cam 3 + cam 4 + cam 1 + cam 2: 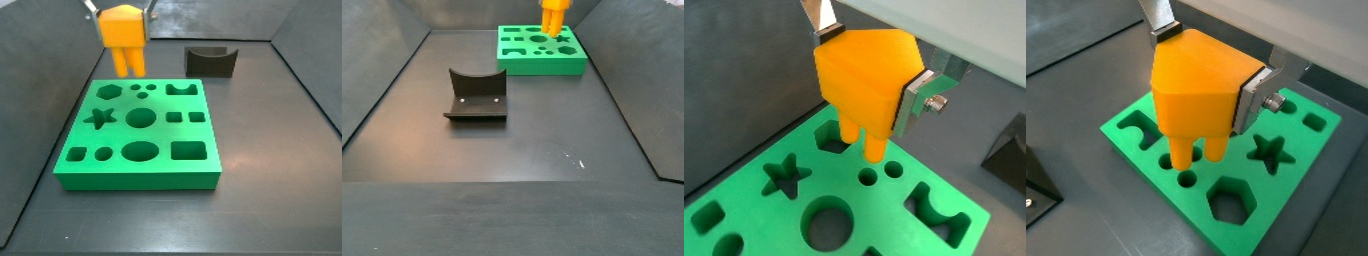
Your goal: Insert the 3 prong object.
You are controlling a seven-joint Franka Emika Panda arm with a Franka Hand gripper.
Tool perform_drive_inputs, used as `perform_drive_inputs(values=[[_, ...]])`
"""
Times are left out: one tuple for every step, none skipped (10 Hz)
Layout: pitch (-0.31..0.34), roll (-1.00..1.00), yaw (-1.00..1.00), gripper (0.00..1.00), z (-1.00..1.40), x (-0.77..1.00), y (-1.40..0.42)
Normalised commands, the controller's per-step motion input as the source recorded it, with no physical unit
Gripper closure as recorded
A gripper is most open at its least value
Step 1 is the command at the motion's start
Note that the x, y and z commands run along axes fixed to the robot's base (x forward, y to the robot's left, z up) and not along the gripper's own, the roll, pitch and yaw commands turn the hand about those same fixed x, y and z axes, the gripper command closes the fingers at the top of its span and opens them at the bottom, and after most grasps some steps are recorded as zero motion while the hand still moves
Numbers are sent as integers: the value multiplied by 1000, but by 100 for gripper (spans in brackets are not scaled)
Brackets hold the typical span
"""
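My gripper (871, 62) is shut on the 3 prong object (865, 85), a bright orange piece with a boxy body and thin prongs (873, 142) pointing down. The silver fingers (919, 95) clamp its two sides. I hold it upright over the green board (758, 215), with the prong tips just above the small round holes (869, 178) near one edge. Both wrist views show this, and in the second one my gripper (1208, 62) holds the piece (1197, 95) over the board (1300, 140). Both side views show the piece (123, 35) (553, 18) over the board (134, 172) (543, 63).
The board has several shaped holes, among them a star (99, 118) and a large circle (140, 119). The dark grey block with a curved notch (211, 60) (476, 95) stands on the dark floor apart from the board. Dark walls enclose the floor.
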Motion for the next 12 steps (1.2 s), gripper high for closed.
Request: perform_drive_inputs(values=[[19,69,-743,100,-257,-29,34],[26,79,-746,100,-254,-26,9],[0,33,-646,100,-291,0,0],[0,19,-171,100,-386,146,0],[0,59,-77,100,-357,63,0],[0,50,-66,100,-274,0,0],[7,63,-46,100,-260,0,0],[0,60,-206,100,-260,117,0],[14,89,-511,100,-240,234,0],[34,86,-623,100,-220,277,0],[51,86,-666,100,-223,286,0],[50,74,-703,100,-231,280,0]])
